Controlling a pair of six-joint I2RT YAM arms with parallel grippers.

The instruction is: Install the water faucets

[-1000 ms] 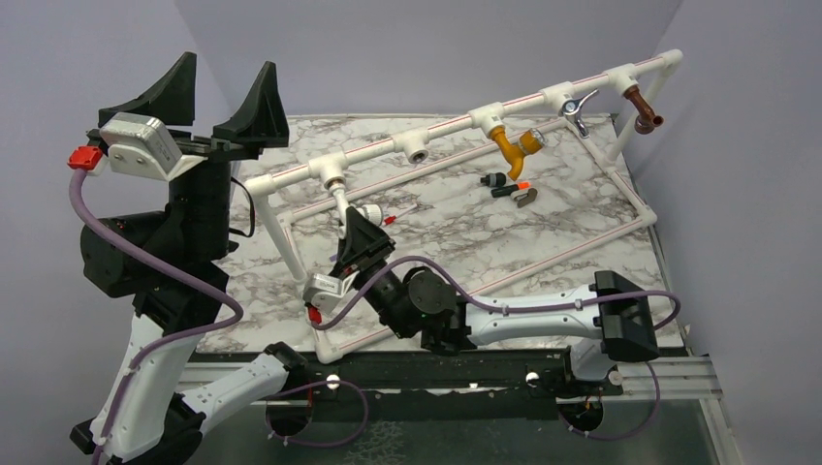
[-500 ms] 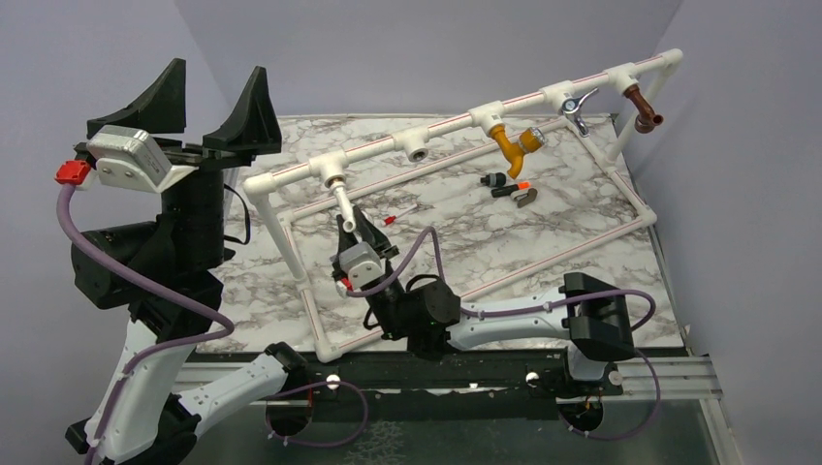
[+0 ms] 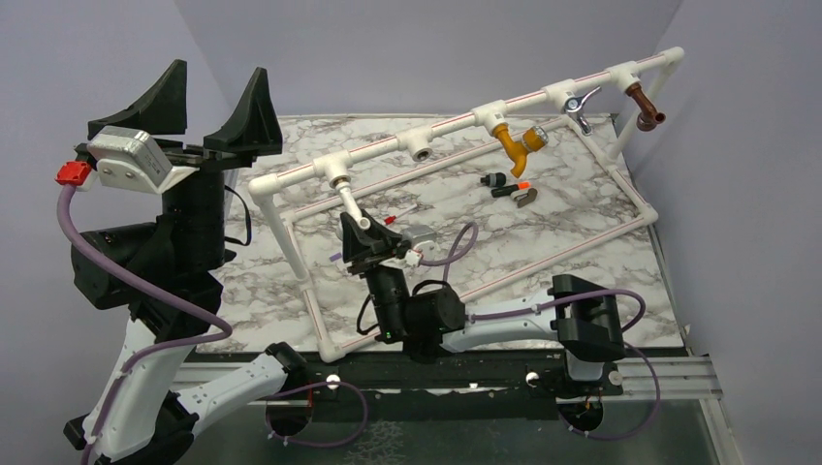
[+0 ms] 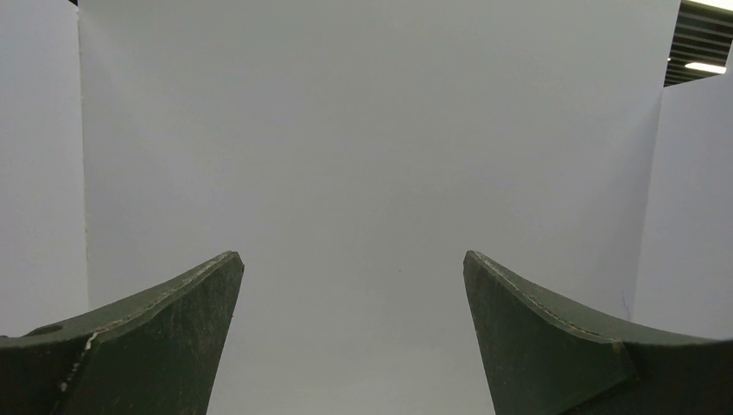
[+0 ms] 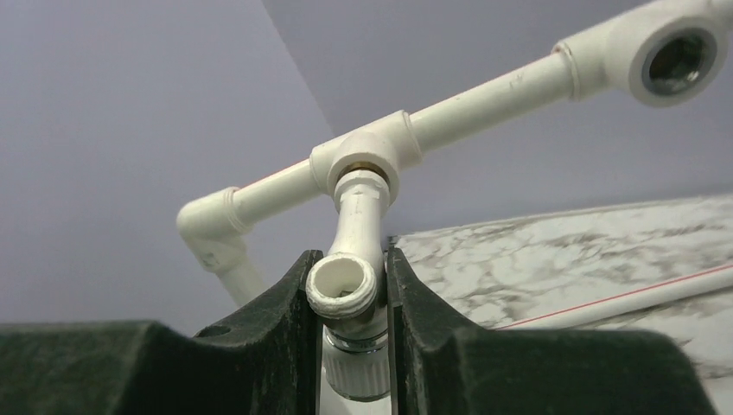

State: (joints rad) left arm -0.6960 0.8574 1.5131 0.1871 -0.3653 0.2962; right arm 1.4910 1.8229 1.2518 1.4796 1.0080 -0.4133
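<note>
My right gripper is shut on the white faucet, whose stem sits in the leftmost tee socket of the white pipe frame. In the right wrist view the faucet stands between my fingers, its open spout facing the camera and its ribbed knob below. A mustard-yellow faucet, a chrome-levered faucet and a brown faucet hang from sockets further right. Small black, orange and grey pieces lie on the table. My left gripper is open, raised high at the left; its view shows only the grey wall.
The white pipe frame spans the marble table, its top bar rising to the right. One tee socket between the white and yellow faucets is open. A small red-tipped piece lies near my right gripper. Grey walls close the back and sides.
My right wrist has rotated around the white faucet, its camera housing swinging from left to right of the fingers. The pipe frame has shifted slightly. The left arm has drawn a little to the left.
</note>
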